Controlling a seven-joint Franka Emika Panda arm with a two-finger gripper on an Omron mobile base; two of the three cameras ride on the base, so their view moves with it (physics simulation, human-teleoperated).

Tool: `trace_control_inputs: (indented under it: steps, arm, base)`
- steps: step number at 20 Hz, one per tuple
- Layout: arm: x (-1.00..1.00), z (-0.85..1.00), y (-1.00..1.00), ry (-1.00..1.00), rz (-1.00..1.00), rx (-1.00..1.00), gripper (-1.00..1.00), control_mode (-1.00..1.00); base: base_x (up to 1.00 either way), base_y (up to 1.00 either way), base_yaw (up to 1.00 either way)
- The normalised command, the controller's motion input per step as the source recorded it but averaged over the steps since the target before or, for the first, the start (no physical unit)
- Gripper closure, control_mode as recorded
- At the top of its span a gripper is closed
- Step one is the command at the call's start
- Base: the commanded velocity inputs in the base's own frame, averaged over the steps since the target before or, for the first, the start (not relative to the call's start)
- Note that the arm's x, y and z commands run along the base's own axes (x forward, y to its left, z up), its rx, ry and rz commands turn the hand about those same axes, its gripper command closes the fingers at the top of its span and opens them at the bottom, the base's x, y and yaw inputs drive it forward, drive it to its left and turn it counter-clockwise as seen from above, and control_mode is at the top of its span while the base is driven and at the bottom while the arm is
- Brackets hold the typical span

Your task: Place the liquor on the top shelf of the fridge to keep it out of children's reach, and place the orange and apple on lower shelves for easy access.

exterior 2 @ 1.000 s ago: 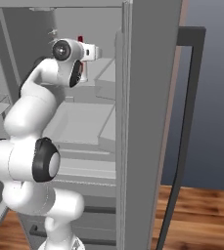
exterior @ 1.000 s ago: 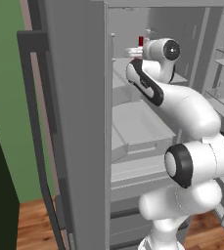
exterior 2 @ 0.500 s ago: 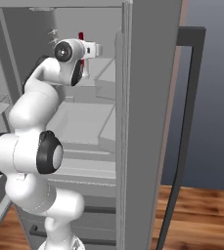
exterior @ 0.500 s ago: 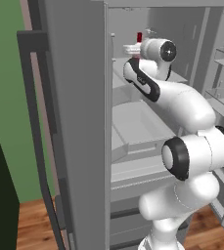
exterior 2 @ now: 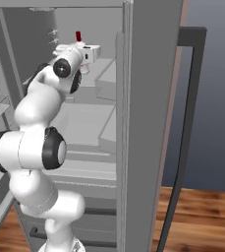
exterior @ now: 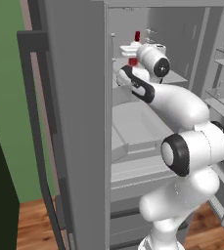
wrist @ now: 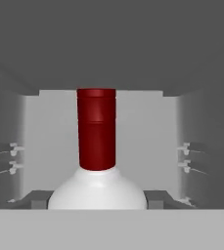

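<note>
The liquor, a white bottle with a red cap, stands upright between my gripper's fingers, which are shut on its body. In the left base view the gripper holds the liquor high inside the open fridge, just above the top shelf. From the right, the same liquor and gripper hang over the top shelf of the fridge. The lower shelves lie beneath the arm. The orange and the apple are out of view.
The fridge's back wall with shelf pegs lies straight ahead of the bottle. Door racks hang on the open door at the right. A dark bar handle runs down the other door. Wooden floor lies below.
The hand has edged a little deeper into the fridge with the liquor in it. The grip is unchanged.
</note>
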Motion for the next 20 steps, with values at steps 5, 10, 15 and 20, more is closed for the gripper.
trace_control_inputs:
  steps: [5, 10, 15, 20]
  arm:
    - [0.41, 0.0, 0.0, -0.04, 0.0, 0.0, 1.0, -1.0]
    - [0.44, 0.0, -0.04, 0.0, 0.0, 0.0, 1.0, -1.0]
    - [0.45, 0.0, -0.03, 0.0, 0.0, 0.0, 1.0, -1.0]
    - [0.47, 0.0, -0.01, 0.0, 0.0, 0.0, 1.0, -1.0]
  base:
    - [0.0, 0.0, 0.0]
    - [0.0, 0.0, 0.0]
    - [0.0, 0.0, 0.0]
    - [0.0, 0.0, 0.0]
